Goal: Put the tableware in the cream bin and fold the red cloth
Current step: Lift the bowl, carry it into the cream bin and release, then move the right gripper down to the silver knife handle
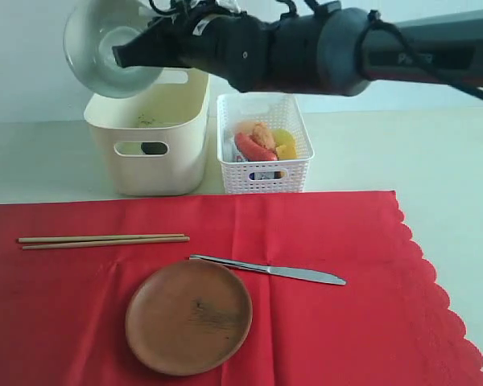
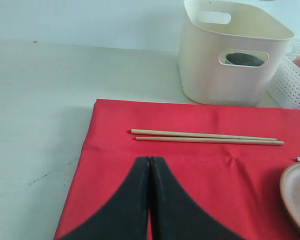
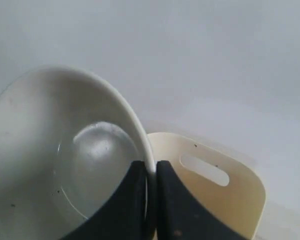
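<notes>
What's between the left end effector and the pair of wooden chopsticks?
Only bare bright red cloth, in the left wrist view, separates the left end effector from the pair of wooden chopsticks.

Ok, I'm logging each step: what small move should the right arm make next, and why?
Probably lower the pale green bowl into the cream bin before letting go: the right end effector pinches its rim, and the bowl hangs tilted above the bin, not yet inside.

Pale green round bowl point(image 1: 105, 52) cut by the upper edge, bright red scalloped cloth point(image 1: 346, 233) running past lower and left edges, dark shape point(image 1: 153, 148) inside tall cream plastic bin point(image 1: 149, 173) handle hole not recognisable.
</notes>
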`<act>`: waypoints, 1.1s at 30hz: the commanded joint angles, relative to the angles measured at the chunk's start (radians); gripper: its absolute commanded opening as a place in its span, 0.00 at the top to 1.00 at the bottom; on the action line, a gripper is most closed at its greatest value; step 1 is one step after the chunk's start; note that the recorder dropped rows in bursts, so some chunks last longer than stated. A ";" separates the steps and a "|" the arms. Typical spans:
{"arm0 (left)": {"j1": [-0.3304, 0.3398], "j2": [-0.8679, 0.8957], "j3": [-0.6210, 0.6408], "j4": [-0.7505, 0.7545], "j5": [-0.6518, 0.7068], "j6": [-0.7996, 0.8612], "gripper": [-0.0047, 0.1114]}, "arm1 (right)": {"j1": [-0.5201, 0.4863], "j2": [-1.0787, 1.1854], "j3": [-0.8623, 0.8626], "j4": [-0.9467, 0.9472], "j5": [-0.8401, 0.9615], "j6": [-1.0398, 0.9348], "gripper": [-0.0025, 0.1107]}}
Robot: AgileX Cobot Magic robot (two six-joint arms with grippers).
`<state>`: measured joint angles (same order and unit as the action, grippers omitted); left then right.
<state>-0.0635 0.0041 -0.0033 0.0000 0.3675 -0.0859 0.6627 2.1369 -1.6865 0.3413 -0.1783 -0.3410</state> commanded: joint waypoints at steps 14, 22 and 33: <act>-0.006 -0.004 0.003 -0.012 -0.010 0.002 0.96 | -0.001 0.146 -0.010 0.340 -0.164 -0.238 0.98; -0.006 -0.004 0.003 -0.012 -0.010 0.002 0.96 | -0.001 0.152 -0.010 0.340 -0.145 -0.238 0.61; -0.006 -0.004 0.003 -0.012 -0.010 0.002 0.96 | -0.001 0.065 -0.010 0.340 -0.028 -0.232 0.43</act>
<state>-0.0635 0.0041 -0.0033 0.0000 0.3675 -0.0859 0.6627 2.2478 -1.6865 0.6836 -0.2494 -0.5688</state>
